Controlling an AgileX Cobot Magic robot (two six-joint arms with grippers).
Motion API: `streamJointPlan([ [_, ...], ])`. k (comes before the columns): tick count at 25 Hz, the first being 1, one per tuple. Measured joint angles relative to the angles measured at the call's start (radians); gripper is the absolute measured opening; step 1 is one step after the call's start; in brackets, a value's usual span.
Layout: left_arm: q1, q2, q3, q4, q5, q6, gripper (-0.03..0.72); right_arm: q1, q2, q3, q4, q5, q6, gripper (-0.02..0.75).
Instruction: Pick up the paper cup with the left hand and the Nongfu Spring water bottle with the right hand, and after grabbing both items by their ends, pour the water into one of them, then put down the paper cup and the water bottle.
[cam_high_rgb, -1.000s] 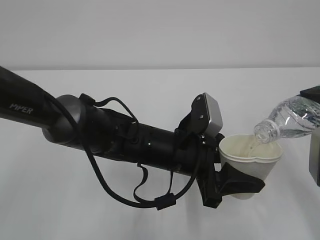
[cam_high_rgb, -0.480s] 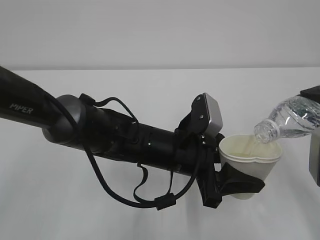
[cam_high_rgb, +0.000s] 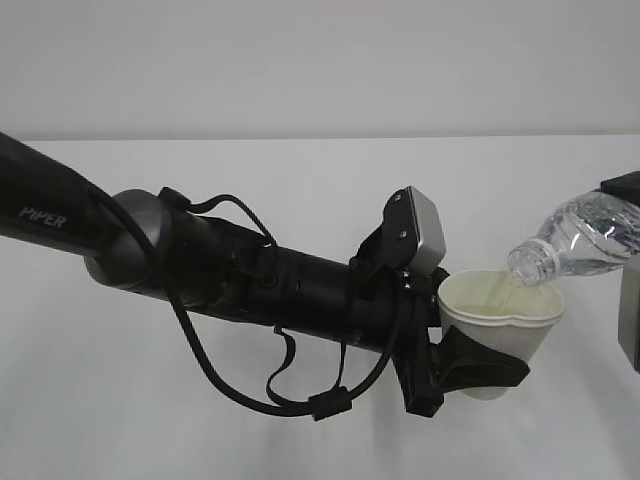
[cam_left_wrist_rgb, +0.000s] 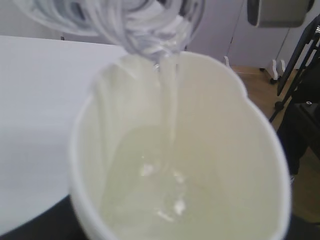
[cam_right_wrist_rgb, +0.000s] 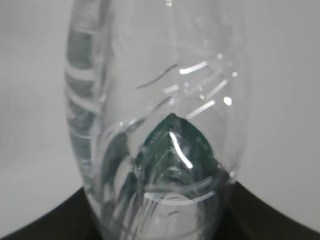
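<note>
My left gripper (cam_high_rgb: 487, 362), on the black arm marked PIPER, is shut on the paper cup (cam_high_rgb: 500, 318) and holds it upright above the table. The cup's rim is squeezed out of round. My right gripper (cam_right_wrist_rgb: 160, 227) is shut on the base end of the Nongfu Spring water bottle (cam_high_rgb: 583, 238), which is tilted with its open neck just over the cup's far rim. A thin stream of water (cam_left_wrist_rgb: 173, 95) falls from the neck into a shallow pool (cam_left_wrist_rgb: 160, 185) in the cup. The green label (cam_right_wrist_rgb: 176, 145) shows through the bottle's clear wall.
A white table (cam_high_rgb: 300, 180) runs under both arms to a pale wall behind. In the left wrist view the table edge gives way on the right to wooden floor with black stand legs (cam_left_wrist_rgb: 295, 75), and a grey box (cam_left_wrist_rgb: 278, 12) hangs at the top.
Both arms and the cup hold their places. The bottle stays tilted and water keeps running into the cup.
</note>
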Motion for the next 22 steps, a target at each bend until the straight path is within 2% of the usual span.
streamJointPlan([
  [22,0.0,0.0,0.0,0.002,0.0,0.0,0.393,0.0,0.0,0.0,0.0,0.0,-0.01,0.344],
])
